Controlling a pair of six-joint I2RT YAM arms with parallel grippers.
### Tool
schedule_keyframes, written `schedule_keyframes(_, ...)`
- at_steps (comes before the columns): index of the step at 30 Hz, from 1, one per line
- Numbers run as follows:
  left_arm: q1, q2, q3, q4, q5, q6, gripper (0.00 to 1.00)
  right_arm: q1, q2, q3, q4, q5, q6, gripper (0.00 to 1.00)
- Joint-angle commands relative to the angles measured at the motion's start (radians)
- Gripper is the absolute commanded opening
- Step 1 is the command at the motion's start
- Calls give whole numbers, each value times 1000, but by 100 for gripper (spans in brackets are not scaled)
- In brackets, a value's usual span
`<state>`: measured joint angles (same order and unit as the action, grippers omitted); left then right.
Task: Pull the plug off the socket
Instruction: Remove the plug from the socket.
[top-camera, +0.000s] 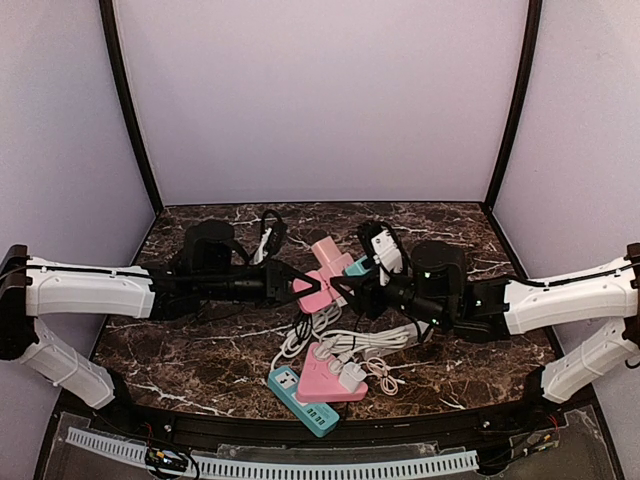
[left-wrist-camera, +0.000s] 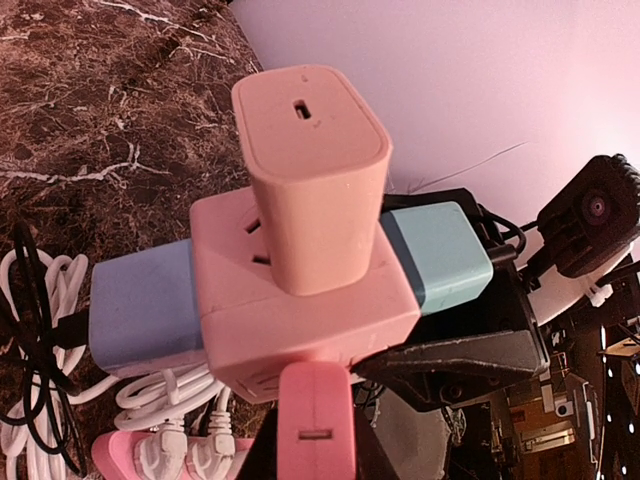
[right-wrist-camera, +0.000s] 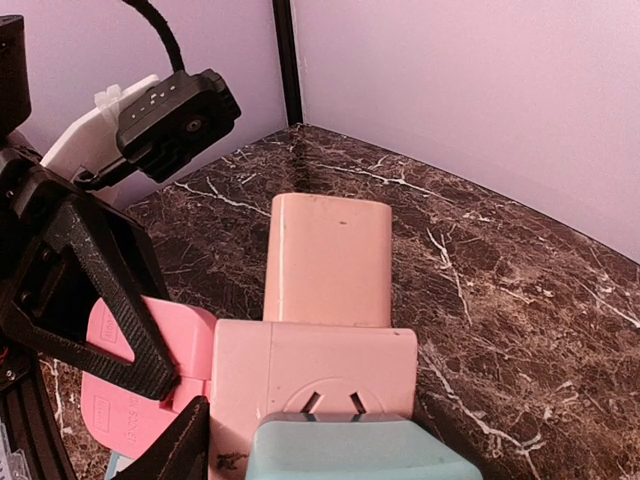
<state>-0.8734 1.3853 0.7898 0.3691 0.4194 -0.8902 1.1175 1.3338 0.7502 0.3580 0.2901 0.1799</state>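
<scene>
Power strips lie nearest you on the marble table (top-camera: 200, 340): a teal power strip (top-camera: 300, 395) at 6 o'clock, with a pink power strip (top-camera: 330, 375) touching its right side and carrying white plugs. Just beyond them, a tangle of white cables (top-camera: 350, 340) spreads toward the centre.

Above the centre of the table your two arms meet, and the task's thing is lifted off the table between them. It is a pink cube socket (left-wrist-camera: 300, 320) with four items plugged into it.
- Your left gripper (top-camera: 310, 287) reaches in from 9 o'clock. Its fingers are closed tight on a flat pink plug (left-wrist-camera: 315, 420) at the near face of the cube.
- Your right gripper (top-camera: 350, 285) reaches in from 3 o'clock. Its fingers are set partway apart and clamped on a teal plug (left-wrist-camera: 440, 255) seated in the cube's right face.
- A blue plug (left-wrist-camera: 145, 310) sits in the opposite face, at 9 o'clock in the left wrist view, with no finger touching it.
- A tall pink charger (left-wrist-camera: 315, 180) stands fully seated in the cube, pointing toward the far wall at 12 o'clock in the right wrist view.

Farther back, at 11 o'clock, a black cable (top-camera: 270, 230) lies coiled on the table.
</scene>
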Motion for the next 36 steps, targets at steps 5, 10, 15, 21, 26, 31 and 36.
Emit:
schedule_keyframes(5,15,-28,-30,-28,-28,40,1,-12,44,88,0,98,195,0)
schedule_keyframes(10,14,-34,-48,-25,-66,42,1,-13,103,142,-80,188,262,0)
schedule_keyframes(15,16,-45,-60,-8,-83,48,1,-12,141,202,-135,198,269,0)
schedule_keyframes(21,15,-59,-50,-50,-80,78,1,-12,122,198,-84,165,198,0)
schedule_keyframes(26,23,-51,-42,-63,-58,86,1,-13,67,119,27,79,110,0)
schedule_keyframes(31,38,-47,-56,-27,-36,76,1,-12,21,81,56,17,-3,0)
schedule_keyframes(36,43,-32,-58,-11,-7,74,1,-12,-11,55,61,10,-45,0)
